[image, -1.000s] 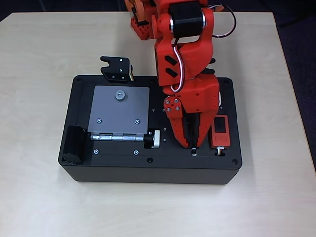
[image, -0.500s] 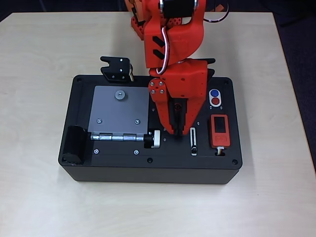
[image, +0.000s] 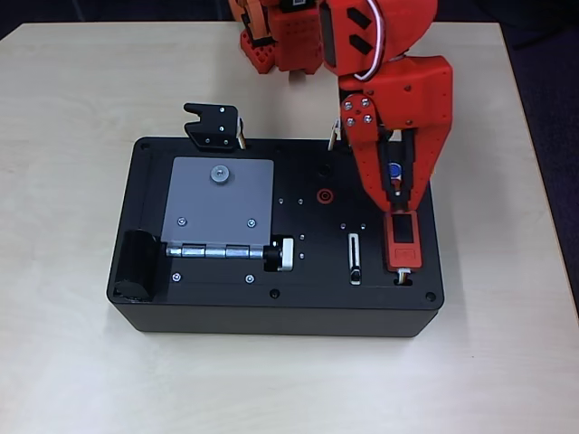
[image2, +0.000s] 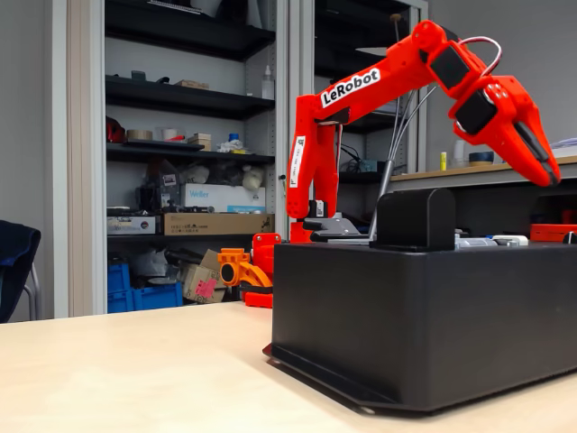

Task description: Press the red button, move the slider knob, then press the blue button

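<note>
While hanging over the right end of the black box [image: 271, 312] in the overhead view, points its red gripper [image: 395, 206] down at the button pair, fingers close together with only a narrow dark gap, yet quite shut. Leaves most of the blue button [image: 395, 169] showing between the fingers, and hides the red button only partly. Leaves the slider knob [image: 355, 273] at the near end of its white-rimmed slot [image: 354, 257], just left of the orange-red block [image: 403, 246]; floats clear above the box top in the fixed view [image2: 541, 167].
</note>
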